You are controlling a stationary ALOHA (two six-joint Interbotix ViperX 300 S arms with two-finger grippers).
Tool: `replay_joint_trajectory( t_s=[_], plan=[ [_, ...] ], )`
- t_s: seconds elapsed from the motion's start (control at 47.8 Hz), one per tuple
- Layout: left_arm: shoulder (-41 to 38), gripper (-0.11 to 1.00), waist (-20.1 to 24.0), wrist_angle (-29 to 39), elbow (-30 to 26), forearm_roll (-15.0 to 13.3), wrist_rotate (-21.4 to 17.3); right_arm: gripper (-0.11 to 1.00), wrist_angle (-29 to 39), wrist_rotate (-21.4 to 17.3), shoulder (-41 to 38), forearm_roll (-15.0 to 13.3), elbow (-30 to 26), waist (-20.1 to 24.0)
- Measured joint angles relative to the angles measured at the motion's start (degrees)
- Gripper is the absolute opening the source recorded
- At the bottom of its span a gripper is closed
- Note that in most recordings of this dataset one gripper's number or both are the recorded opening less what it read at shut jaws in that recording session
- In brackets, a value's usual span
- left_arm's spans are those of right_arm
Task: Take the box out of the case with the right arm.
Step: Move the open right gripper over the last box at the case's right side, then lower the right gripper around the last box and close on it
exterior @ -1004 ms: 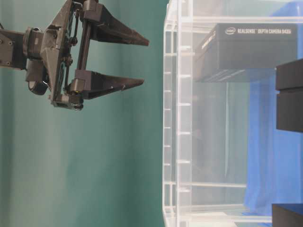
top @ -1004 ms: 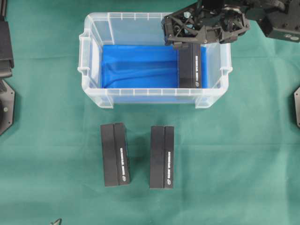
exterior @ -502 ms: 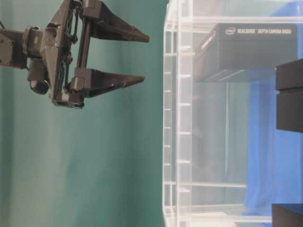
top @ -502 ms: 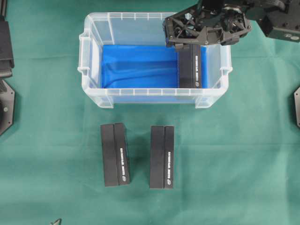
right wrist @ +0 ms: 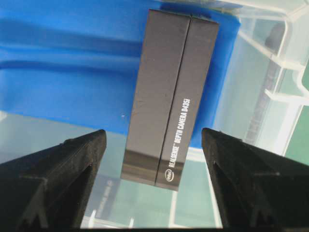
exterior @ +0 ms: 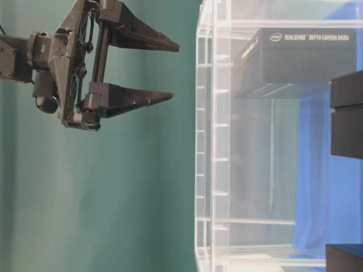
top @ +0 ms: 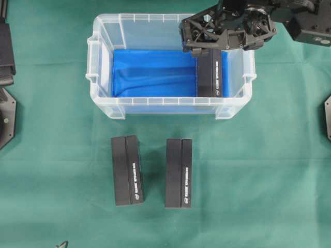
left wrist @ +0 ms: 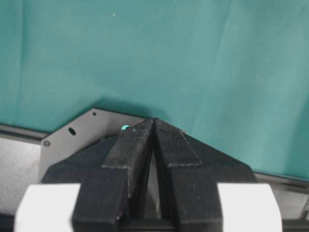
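Showing the right arm's tool (top: 207, 45) poised above the far right corner of the case (top: 103, 62), well clear of the rim, its jaws spread wide and empty. The box (top: 210, 72) lies directly beneath on the blue lining against the right wall, long axis running far-to-near; the jaws straddle its width. The left arm's tool (left wrist: 153, 140) is parked away, clenched on nothing.

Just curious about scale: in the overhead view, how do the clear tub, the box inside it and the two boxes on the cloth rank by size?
1. Clear tub, by far.
2. The three boxes look alike: one inside, two outside.
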State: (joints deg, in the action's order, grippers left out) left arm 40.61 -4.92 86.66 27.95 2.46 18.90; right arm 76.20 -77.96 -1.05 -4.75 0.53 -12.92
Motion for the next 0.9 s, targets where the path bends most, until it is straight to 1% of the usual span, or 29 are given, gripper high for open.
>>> replay_joint_trajectory(
  t_s=[0.899],
  plan=[
    [-0.1, 0.08, 0.0, 0.0, 0.0, 0.0, 0.0, 0.83, -0.5, -0.4, 0.1, 0.0, 0.4, 0.1]
  ],
)
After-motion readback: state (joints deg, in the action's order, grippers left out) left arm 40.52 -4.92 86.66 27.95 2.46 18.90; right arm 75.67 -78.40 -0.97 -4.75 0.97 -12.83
